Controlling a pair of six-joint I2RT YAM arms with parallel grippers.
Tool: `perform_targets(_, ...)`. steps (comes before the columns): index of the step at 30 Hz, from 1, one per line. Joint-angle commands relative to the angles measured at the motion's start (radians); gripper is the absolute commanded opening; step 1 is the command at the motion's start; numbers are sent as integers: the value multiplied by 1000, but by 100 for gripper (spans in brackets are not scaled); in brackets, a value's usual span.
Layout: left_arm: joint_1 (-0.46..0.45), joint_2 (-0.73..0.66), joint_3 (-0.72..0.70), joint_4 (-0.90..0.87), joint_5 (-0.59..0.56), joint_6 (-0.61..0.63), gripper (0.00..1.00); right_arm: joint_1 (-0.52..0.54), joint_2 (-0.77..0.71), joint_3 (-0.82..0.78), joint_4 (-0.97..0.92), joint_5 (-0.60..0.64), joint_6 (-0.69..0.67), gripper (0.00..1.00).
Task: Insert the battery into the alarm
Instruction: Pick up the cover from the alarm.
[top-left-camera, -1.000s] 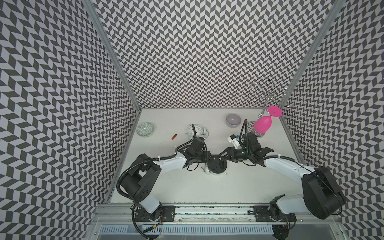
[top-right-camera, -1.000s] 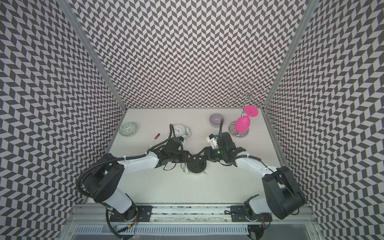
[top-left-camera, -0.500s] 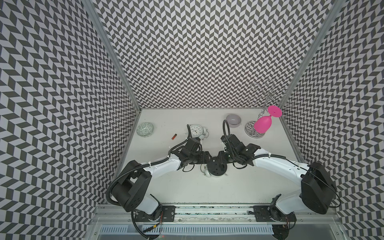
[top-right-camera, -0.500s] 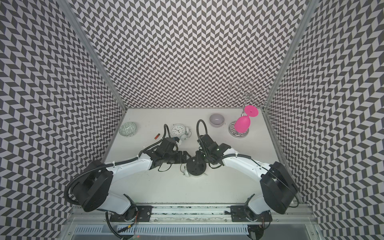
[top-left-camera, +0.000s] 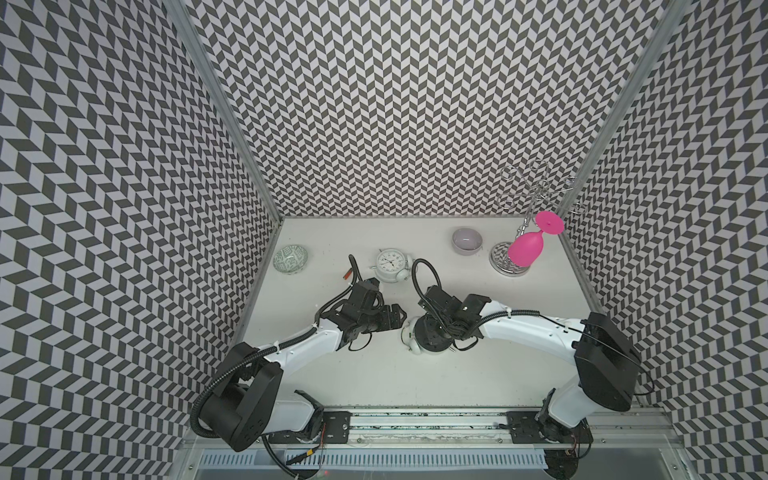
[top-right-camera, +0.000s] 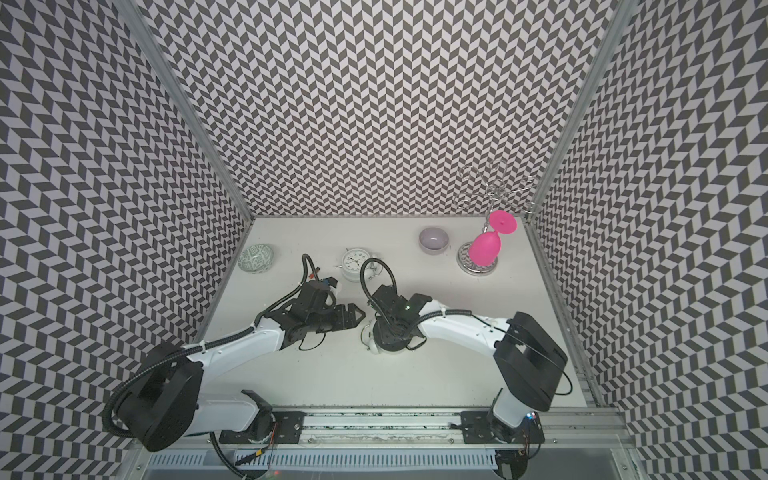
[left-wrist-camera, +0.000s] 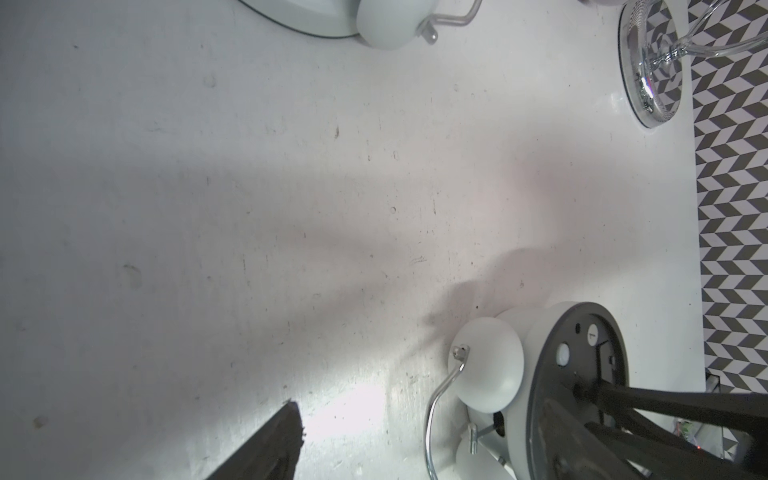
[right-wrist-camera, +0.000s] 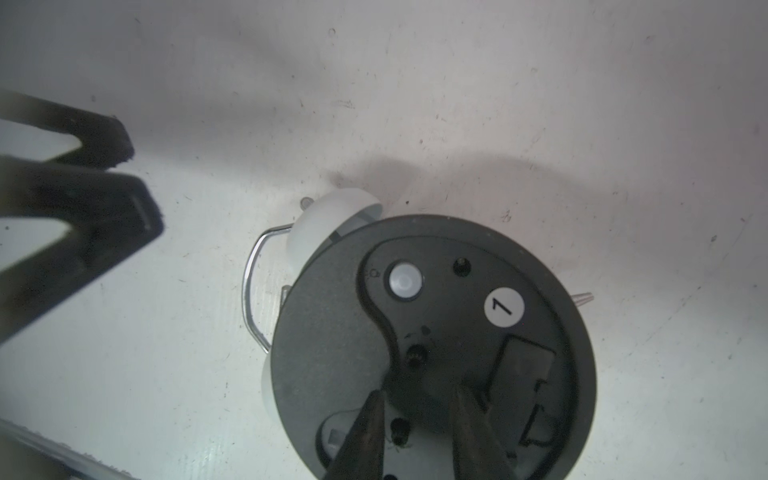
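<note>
Table (top-left-camera: 374, 386): alarm (top-left-camera: 428, 353) face-down mid-frame, back up. R gripper (right-wrist-camera: 417, 392) sits on it, jaws slightly apart, nothing seen held. L gripper (top-left-camera: 400, 321) is just left, wide open, empty. Likely battery (top-left-camera: 345, 274) lies loose up-left; pick & insert both left.

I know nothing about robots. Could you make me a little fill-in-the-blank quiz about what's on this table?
1. The alarm under the right gripper lies face ____, black back up.
2. The round white sticker on that back shows the number ____.
3. The glass hanging on the wire rack is ____.
4. The jaws of the left gripper stand ____.
Missing words: down; 1; pink; open.
</note>
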Motion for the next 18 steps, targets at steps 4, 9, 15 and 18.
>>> perform_targets(4, 8, -12, -17, 25, -2, 17, 89, 13, -9, 36, 9, 36, 12, 31)
perform_targets(9, 8, -3, -14, 26, 2, 21, 89, 13, -65, 26, 50, 61, 32, 32)
perform_targets(15, 8, -4, -11, 23, 3, 25, 89, 10, -13, 31, -22, 111, 57, 33)
perform_targets(18, 8, -3, -12, 23, 4, 25, 89, 10, 9, 30, -21, 96, 54, 30)
